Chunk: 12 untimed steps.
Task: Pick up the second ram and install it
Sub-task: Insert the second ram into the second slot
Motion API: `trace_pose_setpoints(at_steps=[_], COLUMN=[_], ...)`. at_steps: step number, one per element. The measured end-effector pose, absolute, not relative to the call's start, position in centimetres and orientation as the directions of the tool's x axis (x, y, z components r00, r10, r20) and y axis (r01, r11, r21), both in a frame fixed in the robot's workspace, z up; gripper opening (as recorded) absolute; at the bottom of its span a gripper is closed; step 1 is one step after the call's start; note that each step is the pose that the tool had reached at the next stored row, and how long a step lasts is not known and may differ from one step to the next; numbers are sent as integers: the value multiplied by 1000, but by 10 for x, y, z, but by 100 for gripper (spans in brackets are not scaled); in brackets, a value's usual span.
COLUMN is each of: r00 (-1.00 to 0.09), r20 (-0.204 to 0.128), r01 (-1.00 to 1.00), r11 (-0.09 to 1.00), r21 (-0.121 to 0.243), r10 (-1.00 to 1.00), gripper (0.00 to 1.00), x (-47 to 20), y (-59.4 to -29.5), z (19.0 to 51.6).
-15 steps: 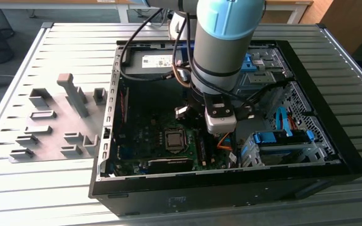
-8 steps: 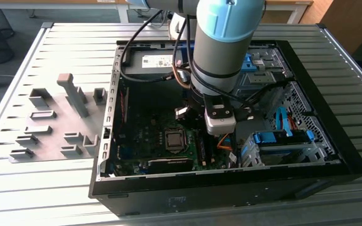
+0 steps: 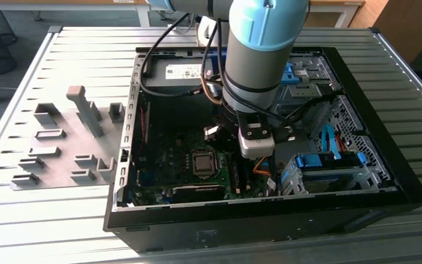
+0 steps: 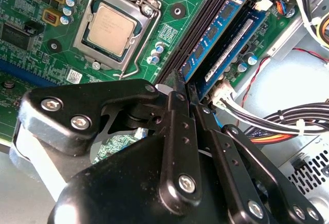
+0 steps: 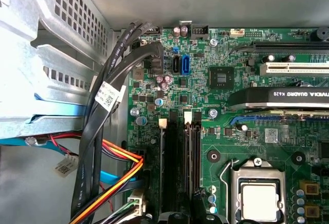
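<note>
In the second wrist view, two blue memory sticks stand side by side in the motherboard slots. The second ram [image 4: 205,47] is the one closer to the processor socket [image 4: 110,26], and the other stick [image 4: 234,41] is right beside it. My gripper [image 4: 185,91] is shut, its black fingertips meeting at the near end of the second ram's top edge. I cannot tell whether they pinch the stick or only rest on it. In the exterior view the arm [image 3: 259,66] reaches down into the open computer case [image 3: 270,220]. The first wrist view has the gripper [image 5: 177,218] over the slots [image 5: 180,167].
Two empty black slot rails [image 4: 193,31] lie between the sticks and the socket. Bundled power cables [image 4: 288,126] run close beside the fingers. A graphics card [image 5: 288,98] and drive cage [image 3: 328,165] crowd the case. A grey fixture plate [image 3: 64,143] with a tall post [image 3: 86,113] lies outside, on the exterior view's left.
</note>
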<state>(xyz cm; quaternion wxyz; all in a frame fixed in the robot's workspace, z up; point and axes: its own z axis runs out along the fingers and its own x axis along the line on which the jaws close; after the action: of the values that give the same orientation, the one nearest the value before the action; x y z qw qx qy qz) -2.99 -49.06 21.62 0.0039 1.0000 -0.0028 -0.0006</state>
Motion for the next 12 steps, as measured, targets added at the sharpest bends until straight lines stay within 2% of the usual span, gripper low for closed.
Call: trace_pose_setpoints(at_steps=[12], r00=[1000], r20=[-1], r01=[-6], r11=[-1000], r21=[-3], r10=[-6], gripper=[14], x=[-30], y=[-492], z=[216])
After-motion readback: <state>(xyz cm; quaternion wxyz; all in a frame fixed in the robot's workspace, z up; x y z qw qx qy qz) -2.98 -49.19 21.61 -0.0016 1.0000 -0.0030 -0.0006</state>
